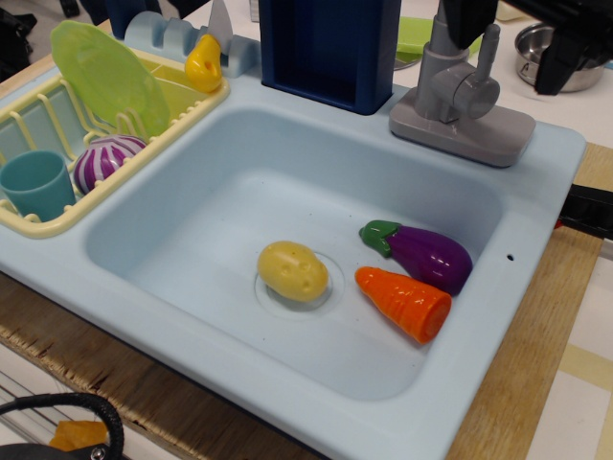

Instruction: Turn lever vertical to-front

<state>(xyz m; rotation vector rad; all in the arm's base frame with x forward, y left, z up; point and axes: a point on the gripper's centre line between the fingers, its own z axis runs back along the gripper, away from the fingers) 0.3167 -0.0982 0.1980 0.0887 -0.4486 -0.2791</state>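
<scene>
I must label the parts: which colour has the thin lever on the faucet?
The lever is plain grey, like its round hub; the only camera view shows it.

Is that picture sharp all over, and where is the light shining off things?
In the observation.image view, the sink and its toys look sharp; soft white highlights sit on the eggplant, the carrot and the green plate. The dark claw at the top edge is cropped and shadowy, so its detail is lost.

Upright lever (pixel 489 50) beside black pincer (pixel 512 38)
</scene>
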